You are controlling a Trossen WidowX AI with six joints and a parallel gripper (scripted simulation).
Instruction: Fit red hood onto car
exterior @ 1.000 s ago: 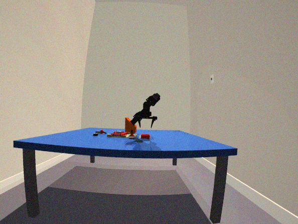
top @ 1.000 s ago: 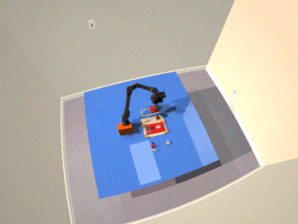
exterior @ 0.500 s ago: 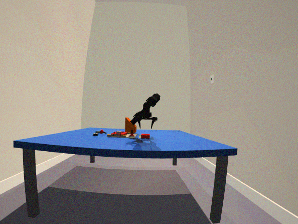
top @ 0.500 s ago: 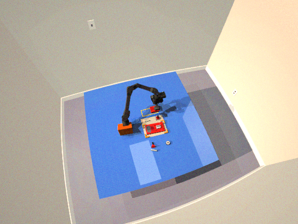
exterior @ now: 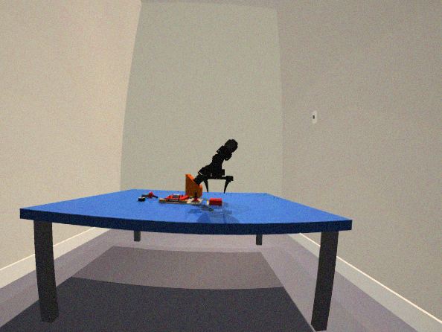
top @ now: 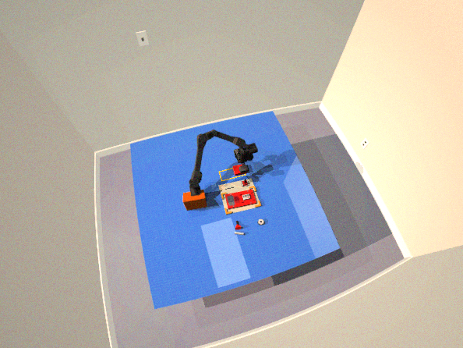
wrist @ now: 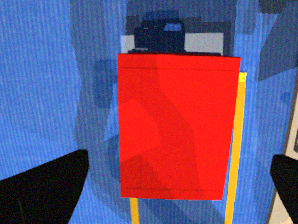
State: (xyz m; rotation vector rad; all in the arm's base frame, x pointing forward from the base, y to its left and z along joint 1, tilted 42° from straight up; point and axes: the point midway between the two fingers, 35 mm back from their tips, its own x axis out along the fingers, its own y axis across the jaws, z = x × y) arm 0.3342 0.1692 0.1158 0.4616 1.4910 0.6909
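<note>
The red hood [top: 237, 170] [exterior: 215, 202] [wrist: 175, 125] lies on the table, roof up, partly over a yellow outline [top: 220, 175] [wrist: 236, 145]. My gripper [exterior: 216, 192] [wrist: 180, 162] is open and empty above the hood, one finger out to each side of it in the wrist view, touching nothing. The red chassis [top: 236, 204] sits in the cream jig with orange corners, with the pale engine block [top: 246, 197] [exterior: 176, 196] on its deck. The pegs are too small to make out. The hood's corner holes are not visible.
A small red and black part [top: 245, 182] stands on the cream board beside the jig. Past the jig's other side lie a red part with a black stem [top: 238, 226], a white rod [top: 239, 233] and a pale ring [top: 261, 221]. The arm's orange base [top: 194, 201] [exterior: 193, 187] stands beside the jig.
</note>
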